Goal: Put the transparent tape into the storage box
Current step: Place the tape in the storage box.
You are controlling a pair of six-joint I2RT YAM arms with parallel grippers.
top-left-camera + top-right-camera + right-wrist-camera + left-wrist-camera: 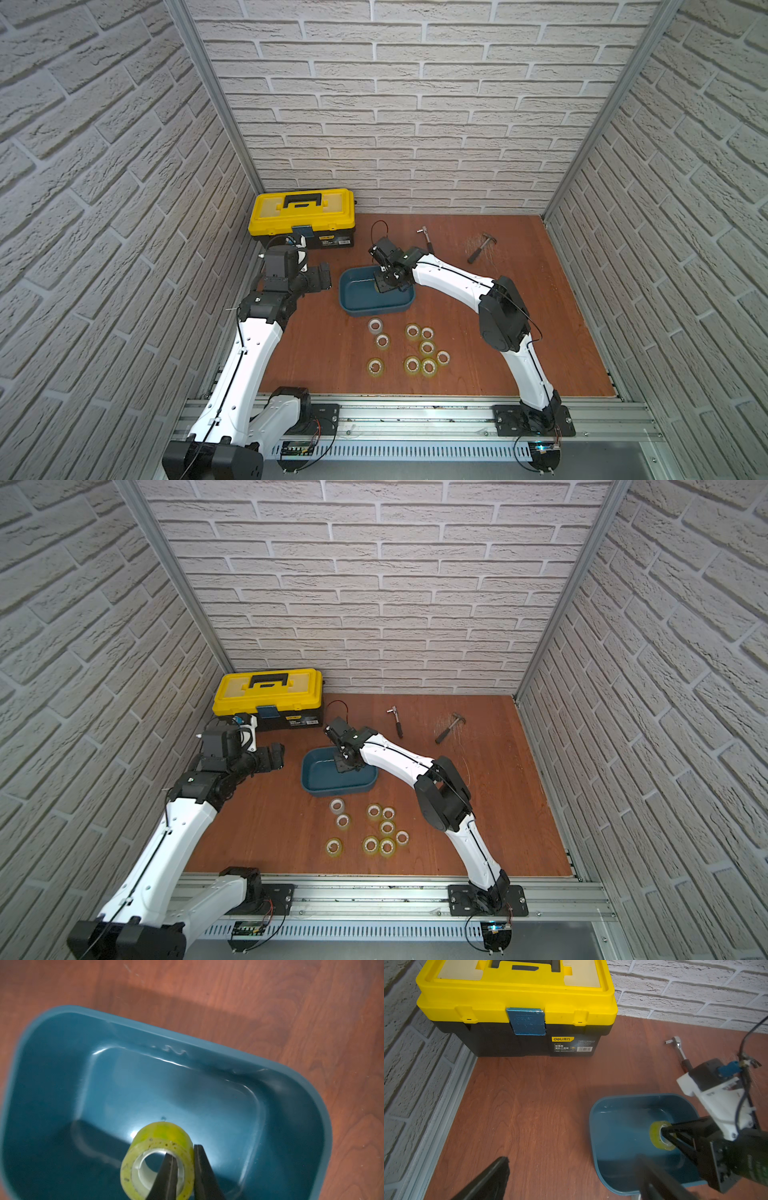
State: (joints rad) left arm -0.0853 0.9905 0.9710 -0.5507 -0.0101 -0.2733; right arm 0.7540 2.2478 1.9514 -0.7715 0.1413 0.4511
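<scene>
Right wrist view looks down the right gripper point(184, 1150), whose jaws are clamped on the wall of a yellowish transparent tape roll point(164, 1136): one finger runs through the cardboard core, the other presses the outside. The roll hangs over the floor of the storage box point(62, 1064), inside its rim. Whether it touches the bottom I cannot tell. Nothing else shows in the box.

Left wrist view gives the same grip from the side: the tape roll point(655, 1136) sits on the tips of the right gripper point(664, 1132), over the storage box point(612, 1126). The left gripper point(573, 1159) has its fingers spread wide apart and holds nothing. The toolbox point(517, 1007) stands closed at the far left corner of the tabletop point(529, 1105), with a ratchet point(677, 1043) near the far edge.

In both top views the right gripper point(384, 284) reaches into the storage box point(361, 309) around mid-tabletop. Nine loose rolls point(419, 349) lie between the box and the near edge, and a hammer point(480, 247) lies toward the far right corner.

The roll looks light and stiff, a ring that should not crush, but its wound surface is smooth and probably slick. Pinching the wall through the core seems the sound hold. Let go on edge it may roll, though the box walls should stop it
</scene>
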